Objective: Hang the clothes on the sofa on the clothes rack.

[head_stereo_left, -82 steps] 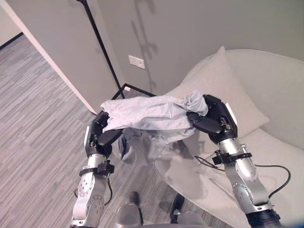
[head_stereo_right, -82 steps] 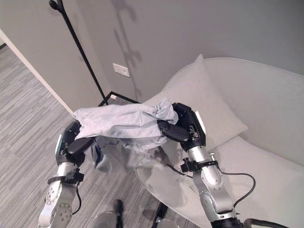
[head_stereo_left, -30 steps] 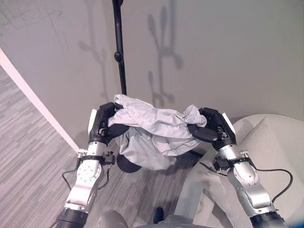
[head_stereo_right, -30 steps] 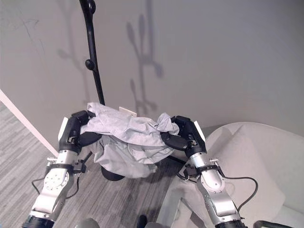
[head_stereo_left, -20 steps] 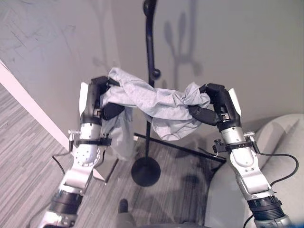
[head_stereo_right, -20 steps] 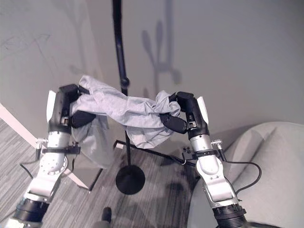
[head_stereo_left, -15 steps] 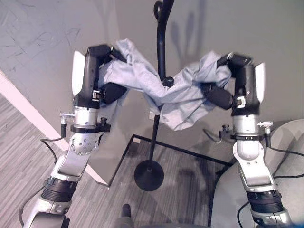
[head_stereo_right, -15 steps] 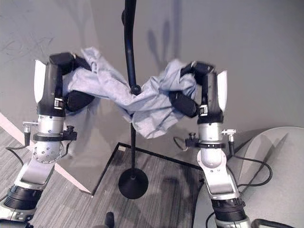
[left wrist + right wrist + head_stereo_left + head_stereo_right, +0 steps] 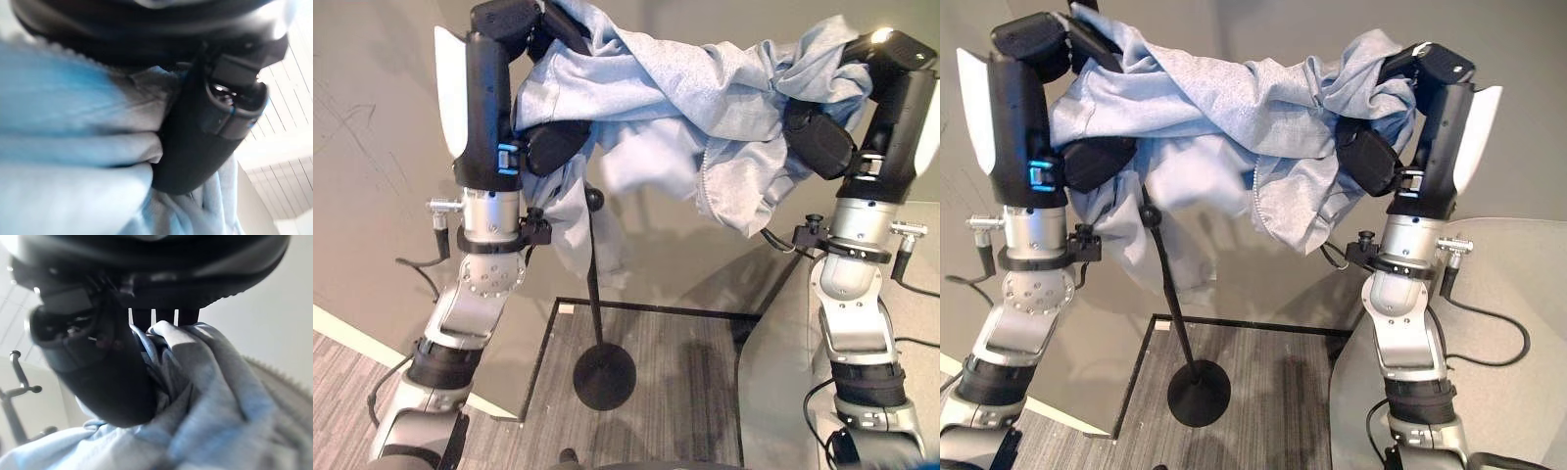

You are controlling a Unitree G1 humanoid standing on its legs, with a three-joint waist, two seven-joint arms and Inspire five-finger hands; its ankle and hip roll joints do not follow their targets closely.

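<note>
A pale grey-blue garment [image 9: 666, 88] hangs stretched between both hands, raised high. My left hand [image 9: 524, 59] is shut on its left end, thumb pressed into the cloth [image 9: 88, 161]. My right hand [image 9: 847, 93] is shut on the bunched right end [image 9: 205, 396]. The black clothes rack pole [image 9: 596, 264] stands under and behind the garment, its round knob [image 9: 595, 199] just below the cloth and its round base [image 9: 604, 376] on the floor. The pole's top is hidden by the garment. A rack hook [image 9: 19, 377] shows in the right wrist view.
A grey wall [image 9: 1234, 29] rises close behind the rack. The pale sofa's edge [image 9: 1489, 323] lies at the lower right. A black floor frame [image 9: 646, 313] surrounds the rack base, on grey striped flooring [image 9: 342, 392].
Both hands have lifted the garment higher, from sagging around the pole's knob to spread above it. The camera has also shifted.
</note>
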